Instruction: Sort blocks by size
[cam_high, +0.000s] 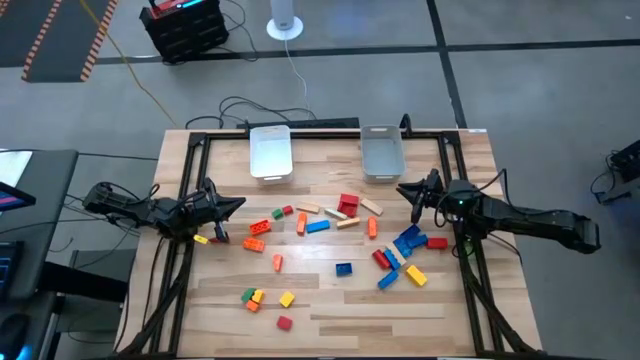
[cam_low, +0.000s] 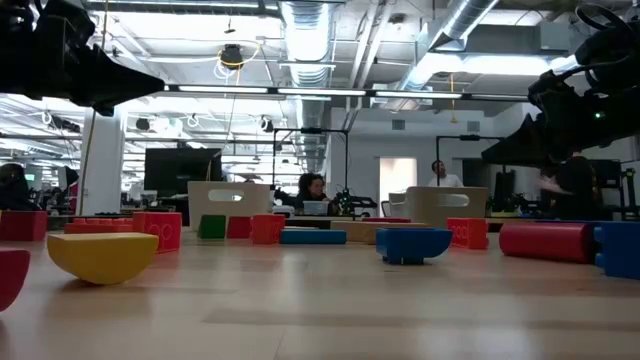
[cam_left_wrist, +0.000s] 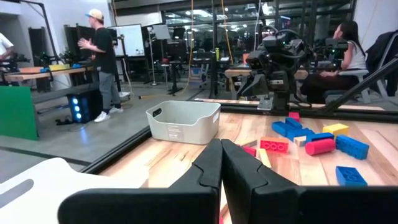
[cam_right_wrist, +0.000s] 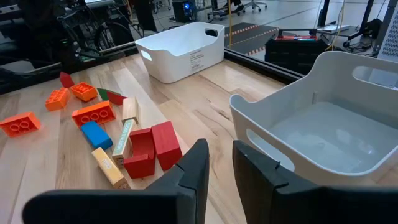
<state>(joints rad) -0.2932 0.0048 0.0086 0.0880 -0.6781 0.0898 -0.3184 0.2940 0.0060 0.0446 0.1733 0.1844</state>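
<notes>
My table is pale wood planking. Two bins lie on it at the far edge: the white bin ahead of my left gripper, the grey bin just ahead of my right gripper. The blocks lie scattered between my two grippers and nearer than them.

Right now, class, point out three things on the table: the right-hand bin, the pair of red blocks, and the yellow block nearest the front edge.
Right-hand bin (cam_high: 381, 172): high view, on its front rim.
Pair of red blocks (cam_right_wrist: 152, 149): right wrist view, where the two meet.
Yellow block (cam_high: 287, 298): high view, on its top face.
</notes>
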